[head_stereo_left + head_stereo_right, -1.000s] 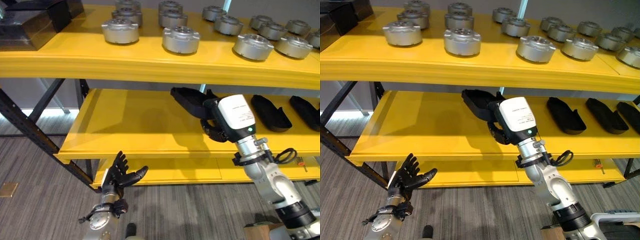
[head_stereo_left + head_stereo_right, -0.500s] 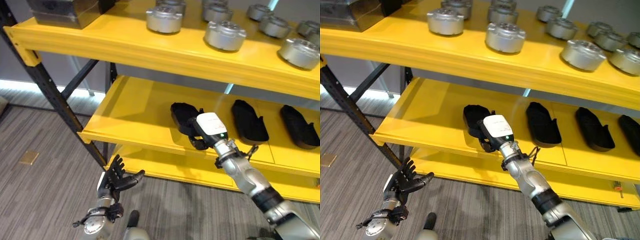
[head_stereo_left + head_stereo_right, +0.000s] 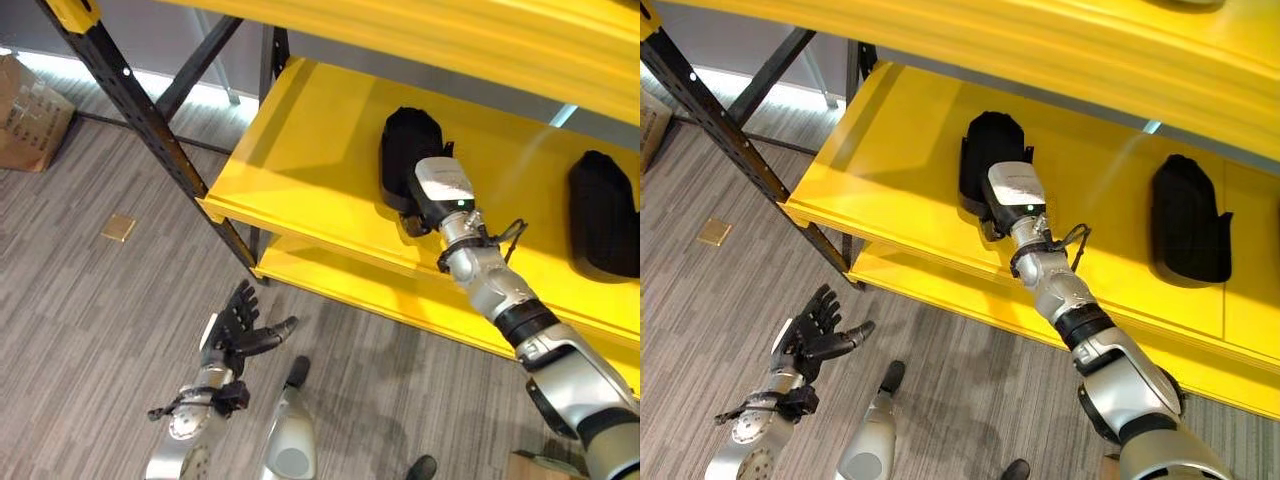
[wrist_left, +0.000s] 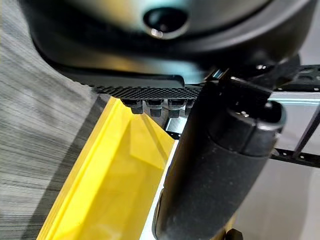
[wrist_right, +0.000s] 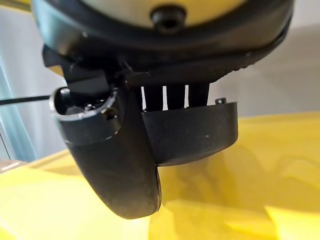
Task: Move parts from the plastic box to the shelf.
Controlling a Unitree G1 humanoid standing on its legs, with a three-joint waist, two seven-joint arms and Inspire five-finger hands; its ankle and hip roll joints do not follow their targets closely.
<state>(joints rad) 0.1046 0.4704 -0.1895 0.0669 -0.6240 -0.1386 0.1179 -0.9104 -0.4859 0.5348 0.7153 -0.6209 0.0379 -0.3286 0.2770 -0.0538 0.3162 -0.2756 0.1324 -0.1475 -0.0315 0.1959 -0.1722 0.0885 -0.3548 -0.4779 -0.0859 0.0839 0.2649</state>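
right hand (image 3: 992, 222) fingers hidden behind black part (image 3: 985, 160), grip perhaps closed

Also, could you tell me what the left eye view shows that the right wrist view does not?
Left eye view: the open left hand low over the grey floor, a second black part further along, and cardboard boxes. Right wrist view: a close look at the black part and its curved wall, held just above the yellow shelf in the right hand. Both: that hand, that part and the shelf.

Grey wood-grain floor (image 3: 90, 300), cardboard box (image 3: 25, 125), small brown square (image 3: 119, 228)
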